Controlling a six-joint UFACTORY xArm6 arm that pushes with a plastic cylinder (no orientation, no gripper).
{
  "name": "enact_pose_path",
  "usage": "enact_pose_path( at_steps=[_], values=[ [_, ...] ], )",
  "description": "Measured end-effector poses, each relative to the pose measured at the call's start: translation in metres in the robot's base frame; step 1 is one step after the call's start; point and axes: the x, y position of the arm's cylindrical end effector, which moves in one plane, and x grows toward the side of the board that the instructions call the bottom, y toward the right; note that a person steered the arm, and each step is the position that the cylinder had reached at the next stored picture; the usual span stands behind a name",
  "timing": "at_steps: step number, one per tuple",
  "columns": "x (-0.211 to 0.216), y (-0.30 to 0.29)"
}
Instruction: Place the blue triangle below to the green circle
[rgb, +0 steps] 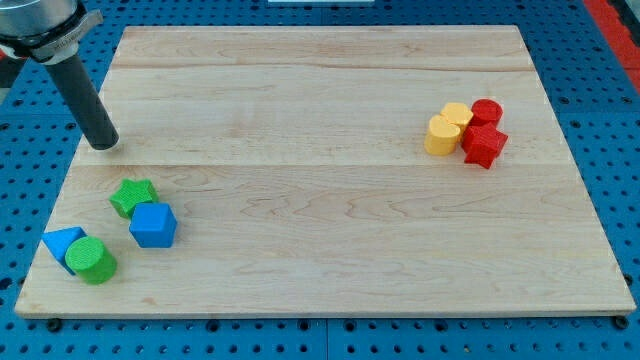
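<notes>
Two clusters on your pale wooden bench (320, 220): blue triangle (60, 243) touching green circle (93, 260) lower left. My tip (103, 143) upper left, apart; no gripper fitted.

My tip (103, 146) near table's (320, 90) left edge; blue triangle (60, 243) touching green circle (93, 261) at bottom-left corner; red/yellow cluster near right edge.

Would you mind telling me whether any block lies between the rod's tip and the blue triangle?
Nothing sits squarely between them. My tip is above the blue triangle; the green star lies just right of that line, and the green circle touches the triangle's lower right.
</notes>
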Motion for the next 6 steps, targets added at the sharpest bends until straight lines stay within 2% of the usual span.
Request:
enact_pose_path(
  at_steps=[1,2,3,4,5,6],
  values=[
    [0.025,-0.047],
    [0.036,-0.05],
    [0.139,-0.027],
    [0.166,-0.031],
    [0.166,-0.02],
    [0.169,-0.038]
  ],
)
